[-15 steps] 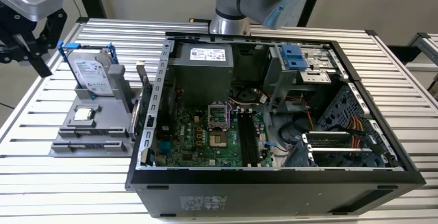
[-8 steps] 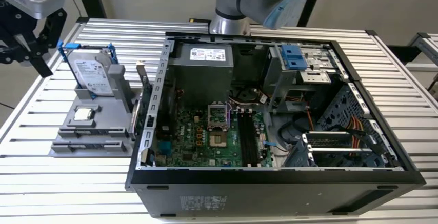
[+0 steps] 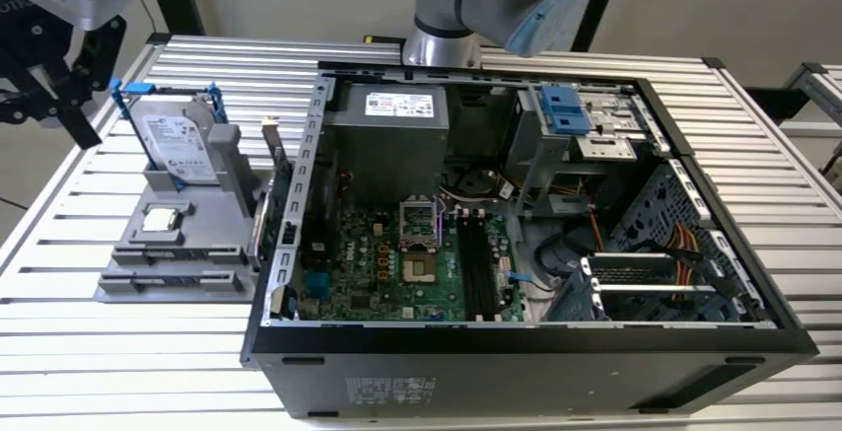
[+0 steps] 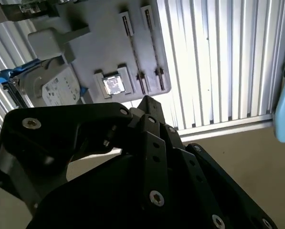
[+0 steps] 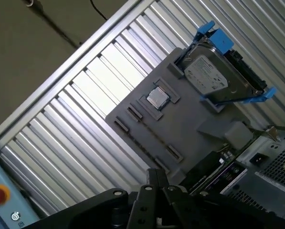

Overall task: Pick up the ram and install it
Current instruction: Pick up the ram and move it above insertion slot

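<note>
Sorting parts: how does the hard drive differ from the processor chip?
The hard drive is larger, oblong, and stands propped up in a blue bracket; the processor chip is small, square, and lies flat in a recess. Both are silver and sit on the grey holder.

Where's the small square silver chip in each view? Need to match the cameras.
Exterior view: the chip lies on the grey tray, at the exterior view's left of the computer case, beside the hard drive.
Second wrist view: chip in the tray's recess, next to the hard drive.
First wrist view: chip in that recess, near the hard drive.
Shared landmark: the hard drive's blue bracket.
</note>
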Available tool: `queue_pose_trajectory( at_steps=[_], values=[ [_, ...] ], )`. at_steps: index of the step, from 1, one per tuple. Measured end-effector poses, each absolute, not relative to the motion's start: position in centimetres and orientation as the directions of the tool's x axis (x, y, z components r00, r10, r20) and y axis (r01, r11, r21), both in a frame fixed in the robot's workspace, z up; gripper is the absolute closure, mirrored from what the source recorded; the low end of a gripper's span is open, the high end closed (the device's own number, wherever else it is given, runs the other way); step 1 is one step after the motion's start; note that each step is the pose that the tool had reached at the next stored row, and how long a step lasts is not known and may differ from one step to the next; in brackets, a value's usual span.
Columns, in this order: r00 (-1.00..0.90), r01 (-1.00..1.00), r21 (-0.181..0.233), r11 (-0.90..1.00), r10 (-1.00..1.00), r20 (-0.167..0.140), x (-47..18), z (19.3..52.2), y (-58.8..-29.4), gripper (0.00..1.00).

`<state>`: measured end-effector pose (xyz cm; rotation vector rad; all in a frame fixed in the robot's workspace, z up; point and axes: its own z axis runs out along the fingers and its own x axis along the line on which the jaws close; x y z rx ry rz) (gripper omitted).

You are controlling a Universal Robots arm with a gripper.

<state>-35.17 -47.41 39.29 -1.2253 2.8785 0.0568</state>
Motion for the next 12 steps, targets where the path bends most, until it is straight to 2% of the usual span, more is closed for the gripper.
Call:
queue_pose_trajectory(
  at_steps=[12],
  values=[
    [-0.566, -0.824, 0.028, 0.565, -0.824, -0.026, -35.16, 39.3, -47.41, 1.0]
  ],
)
